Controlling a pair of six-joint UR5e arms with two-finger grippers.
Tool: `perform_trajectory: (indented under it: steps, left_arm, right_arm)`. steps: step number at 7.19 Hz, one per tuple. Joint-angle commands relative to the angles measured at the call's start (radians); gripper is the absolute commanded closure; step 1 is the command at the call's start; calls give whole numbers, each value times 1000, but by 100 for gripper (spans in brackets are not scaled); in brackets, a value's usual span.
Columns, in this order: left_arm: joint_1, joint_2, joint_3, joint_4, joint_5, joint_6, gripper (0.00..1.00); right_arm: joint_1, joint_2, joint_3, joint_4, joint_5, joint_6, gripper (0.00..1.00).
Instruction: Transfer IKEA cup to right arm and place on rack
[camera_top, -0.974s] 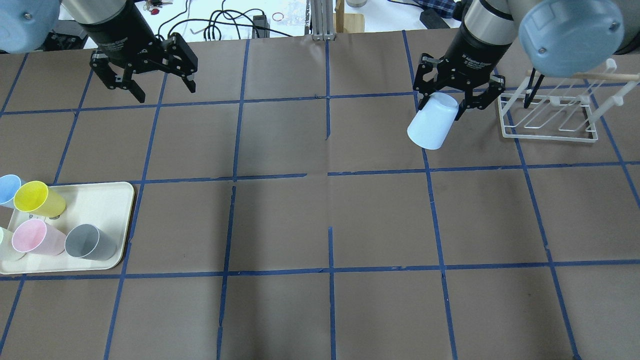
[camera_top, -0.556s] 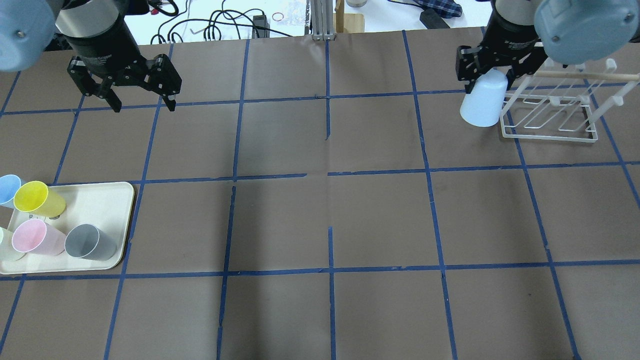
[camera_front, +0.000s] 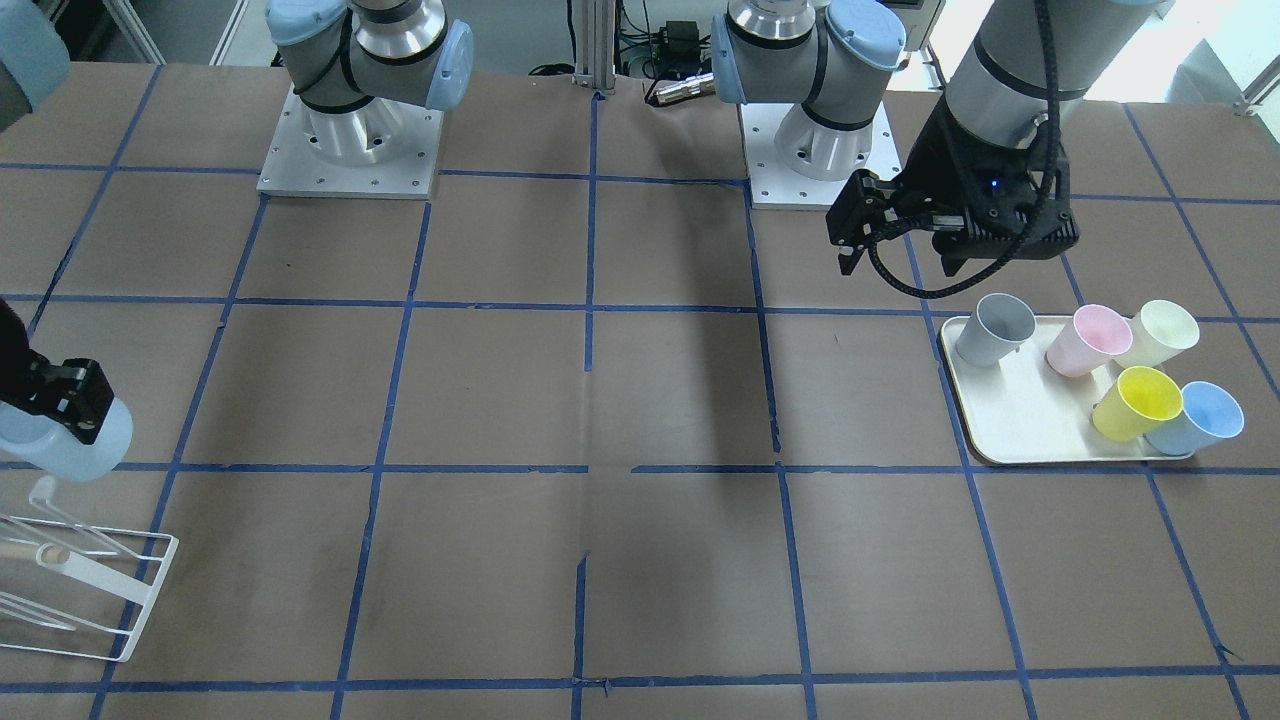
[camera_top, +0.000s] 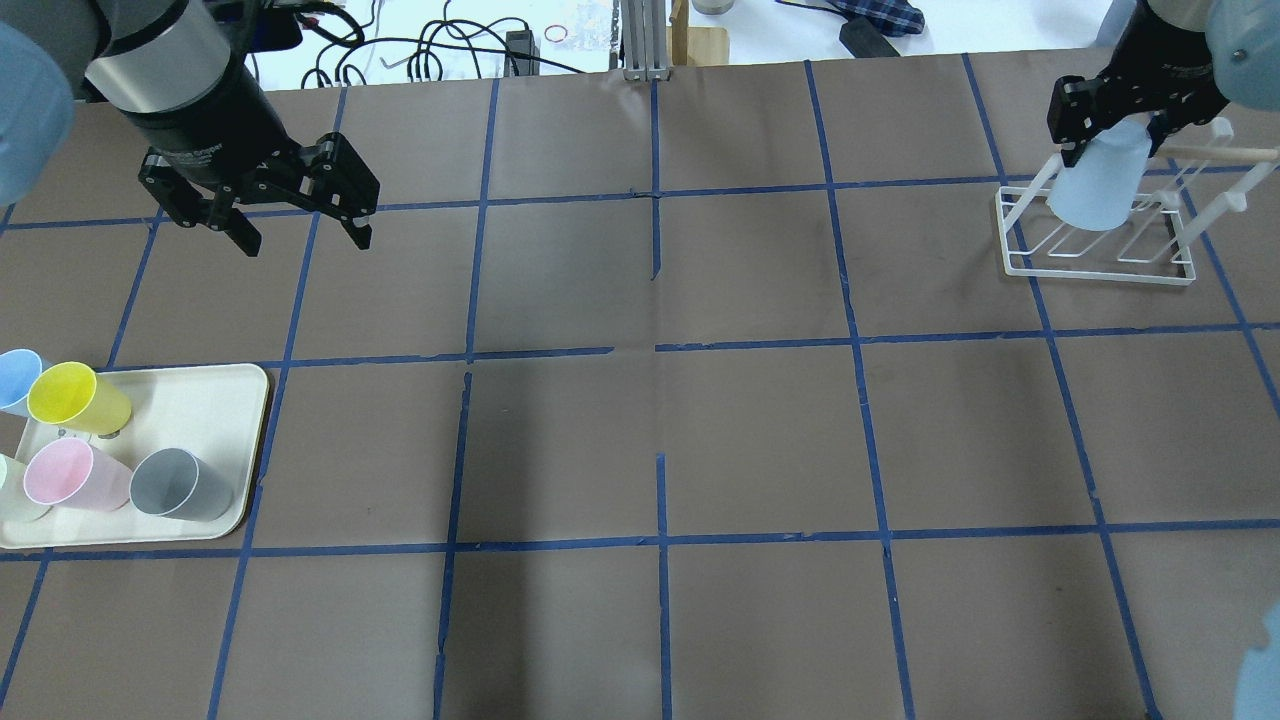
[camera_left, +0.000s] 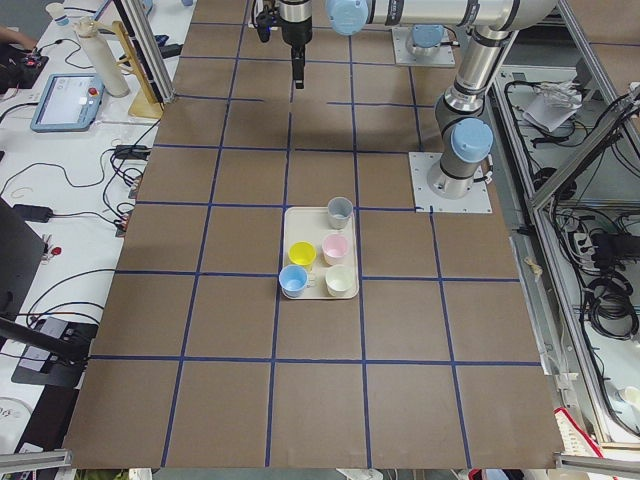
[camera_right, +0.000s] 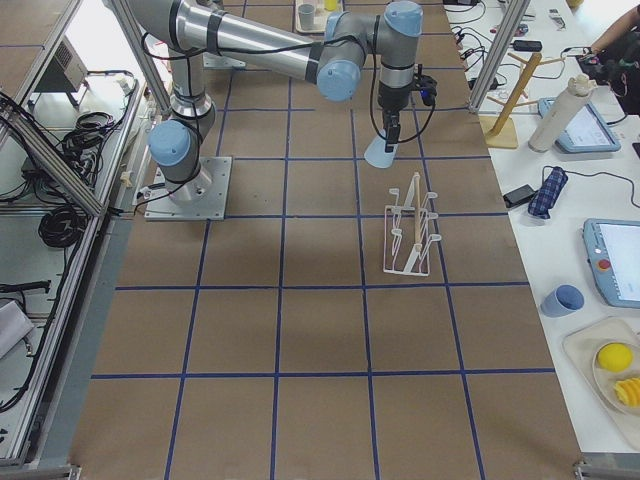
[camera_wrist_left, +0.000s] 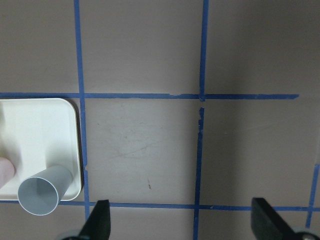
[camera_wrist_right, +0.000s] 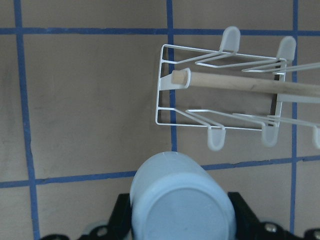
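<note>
Right gripper (camera_top: 1115, 138) clamped on inverted IKEA cup (camera_top: 1098, 192), over 9 o'clock end of rack (camera_top: 1100, 269). Left gripper (camera_top: 307, 240) fingers apart, empty, 1 o'clock from tray (camera_top: 200, 400).

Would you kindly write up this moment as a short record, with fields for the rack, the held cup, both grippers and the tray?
rack: white wire rack with wooden dowel, standing on the brown table, no cup on it
cup: small pale blue plastic cup, mouth down, in the air by the rack's end, on no prong
right gripper: shut on that cup
left gripper: open, empty
tray: cream rectangular tray, carrying a grey cup, a pink cup, a yellow cup, a blue cup and a cream cup
</note>
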Motion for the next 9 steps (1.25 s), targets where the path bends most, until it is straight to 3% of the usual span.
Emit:
perform_trajectory:
  steps: [1, 9]
  left_arm:
    - [-68, 0, -7, 4, 89, -48, 0]
    - [-36, 56, -85, 12, 33, 35, 0]
  right_arm:
    - [-31, 29, -1, -47, 7, -21, 59]
    - [-71, 64, 13, -64, 7, -32, 59]
